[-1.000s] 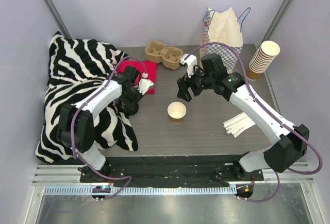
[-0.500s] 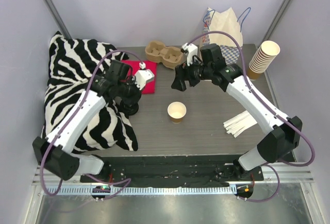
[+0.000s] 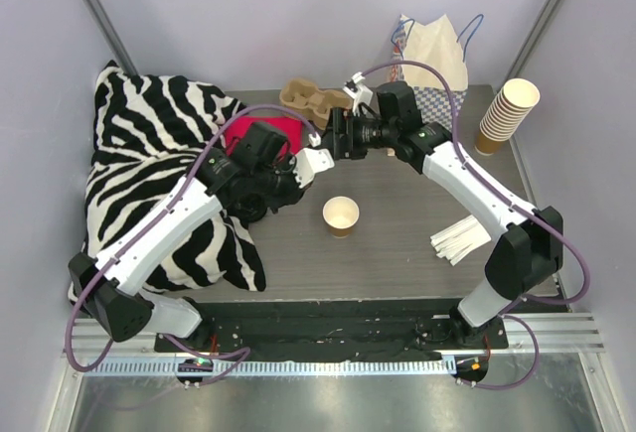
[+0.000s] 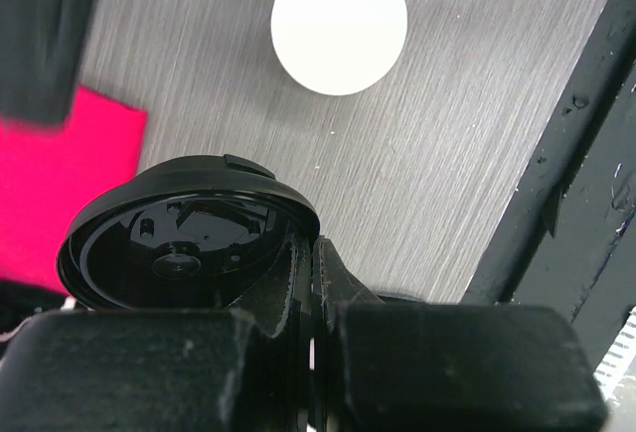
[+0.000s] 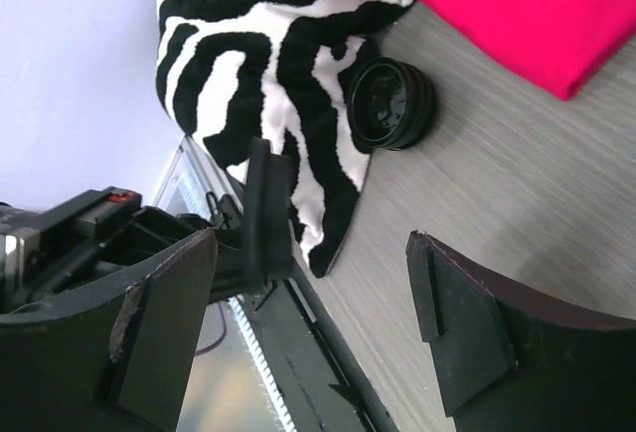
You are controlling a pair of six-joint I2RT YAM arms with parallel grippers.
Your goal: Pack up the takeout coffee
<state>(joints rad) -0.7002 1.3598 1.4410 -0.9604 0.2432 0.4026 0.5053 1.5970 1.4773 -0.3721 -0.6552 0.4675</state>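
On my left wrist camera I see what the overhead view hides: my left hand (image 4: pixel 310 258) is clamped on a black lid (image 4: pixel 189 238). The lidless cup (image 4: pixel 339 23) stands on the grey desk (image 4: pixel 447 154). My right hand (image 5: pixel 313 253) gapes open.

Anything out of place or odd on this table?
A zebra-print cushion sprawls over the left side of the table, odd among coffee supplies, with the spare black lids right beside it. Nothing looks spilled; the open cup stands upright.

One open cup (image 3: pixel 341 216), one cup stack (image 3: pixel 505 116)
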